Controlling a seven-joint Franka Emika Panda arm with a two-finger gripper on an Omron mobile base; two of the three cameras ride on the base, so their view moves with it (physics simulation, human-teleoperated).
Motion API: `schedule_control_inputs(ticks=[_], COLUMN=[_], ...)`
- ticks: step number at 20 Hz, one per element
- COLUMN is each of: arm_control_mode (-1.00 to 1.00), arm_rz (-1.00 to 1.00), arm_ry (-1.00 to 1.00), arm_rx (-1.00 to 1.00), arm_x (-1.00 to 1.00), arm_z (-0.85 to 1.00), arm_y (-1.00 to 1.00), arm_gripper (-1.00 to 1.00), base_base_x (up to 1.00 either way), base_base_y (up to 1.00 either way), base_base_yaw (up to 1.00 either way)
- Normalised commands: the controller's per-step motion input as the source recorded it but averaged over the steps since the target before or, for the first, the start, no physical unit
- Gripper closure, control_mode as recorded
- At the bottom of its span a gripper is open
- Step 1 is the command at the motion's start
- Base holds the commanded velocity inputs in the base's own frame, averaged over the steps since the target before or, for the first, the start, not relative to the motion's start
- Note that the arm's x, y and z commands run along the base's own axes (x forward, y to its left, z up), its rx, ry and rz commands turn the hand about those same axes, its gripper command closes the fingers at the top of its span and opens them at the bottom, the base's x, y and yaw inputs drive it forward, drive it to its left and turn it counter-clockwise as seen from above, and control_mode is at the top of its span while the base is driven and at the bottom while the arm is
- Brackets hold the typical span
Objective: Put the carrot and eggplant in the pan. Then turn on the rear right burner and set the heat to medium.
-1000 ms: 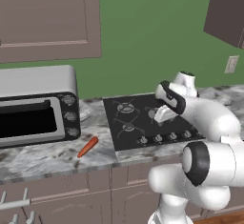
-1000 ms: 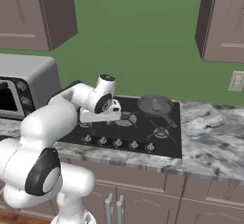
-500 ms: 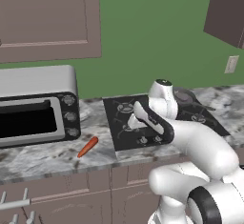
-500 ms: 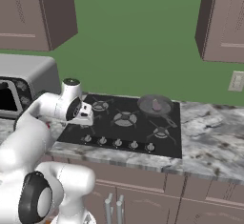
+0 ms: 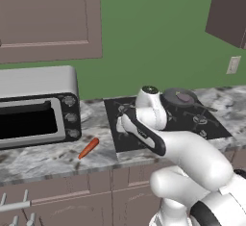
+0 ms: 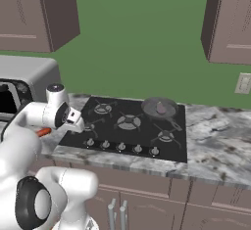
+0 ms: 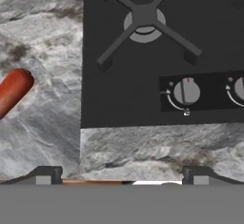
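The orange carrot (image 5: 89, 148) lies on the marble counter between the toaster oven and the stove; the hand view shows its thick end (image 7: 12, 92) at the left. The pale grey-purple eggplant (image 5: 183, 96) (image 6: 160, 108) rests inside the dark pan (image 5: 174, 95) (image 6: 169, 104) on the rear right burner. My gripper (image 5: 121, 124) (image 6: 78, 122) (image 7: 121, 178) hovers over the stove's front left corner, to the right of the carrot. It is open, with nothing between its fingertips (image 7: 45, 175).
The black stove (image 5: 211, 124) (image 6: 122, 135) has a row of knobs (image 6: 121, 147) along its front; the leftmost knob (image 7: 186, 92) sits below the front left burner (image 7: 144, 20). A silver toaster oven (image 5: 36, 105) stands at the left. The counter's front edge is just under the hand.
The arm has swung left from near the pan, across the stove, to its front left corner by the carrot. Carrot and pan have not moved.
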Motion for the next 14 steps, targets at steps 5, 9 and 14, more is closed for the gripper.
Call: schedule_control_inputs(ticks=[5, 9, 14], arm_control_mode=[-1.0, -1.0, -1.0], arm_rz=[-0.04, 0.0, 0.0], arm_ry=[0.0, 0.03, 0.06], arm_rx=[0.0, 0.0, 0.0], arm_x=[0.15, 0.23, 0.2], arm_z=[0.0, 0.03, 0.02], arm_y=[0.24, 0.13, 0.01], arm_gripper=[-1.0, -1.0, -1.0], base_base_x=[0.0, 0.0, 0.0], base_base_y=[0.0, 0.0, 0.0], base_base_yaw=[0.0, 0.0, 0.0])
